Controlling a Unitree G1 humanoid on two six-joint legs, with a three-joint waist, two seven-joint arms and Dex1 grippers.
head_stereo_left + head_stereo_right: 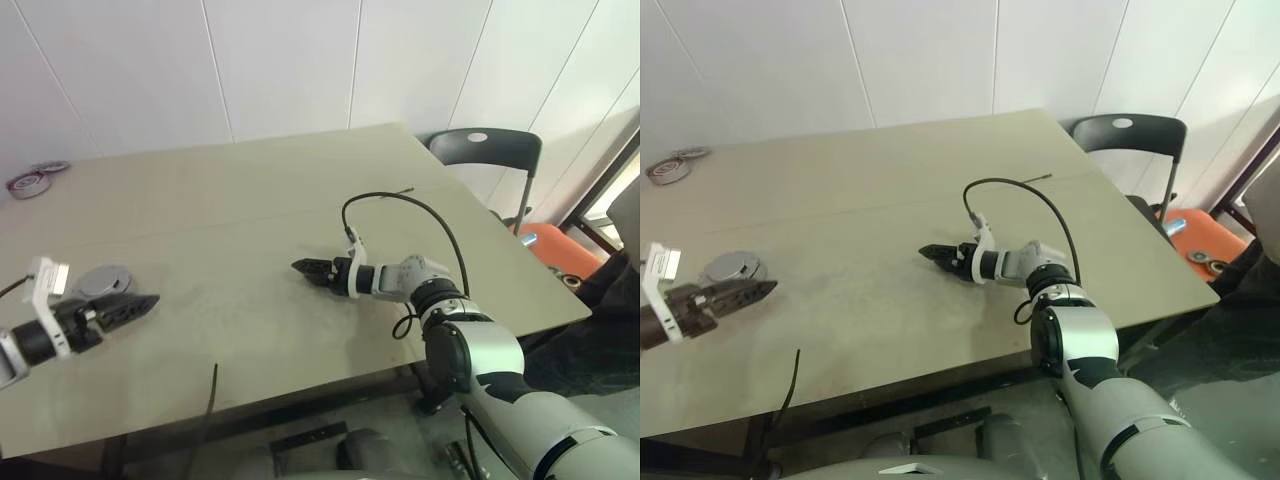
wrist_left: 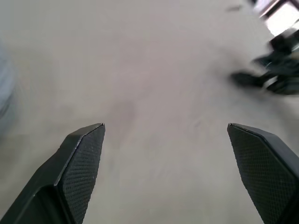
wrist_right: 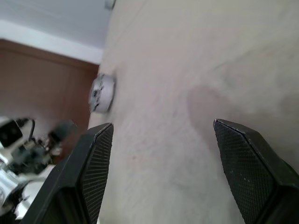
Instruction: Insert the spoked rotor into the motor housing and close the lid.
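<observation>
A round grey metal piece, the lid (image 1: 105, 281), lies face up near the table's left front; the right wrist view shows the lid (image 3: 102, 93) as fairly thick, and what sits under it is hidden. Just in front of it and to its right hovers my left gripper (image 1: 148, 302), open and empty, with its fingers (image 2: 84, 158) wide apart over bare table. My right gripper (image 1: 302, 267) rests low at mid-table, pointing left, open and empty. Far back left sits the motor housing (image 1: 28, 183) with a reddish ring, beside a smaller round piece (image 1: 50, 167). The spoked rotor is hidden.
The beige table (image 1: 250, 210) stretches far behind the lid on the left. A black cable (image 1: 400, 198) loops up from my right wrist. A dark chair (image 1: 487, 150) and an orange object (image 1: 560, 255) stand beyond the right edge.
</observation>
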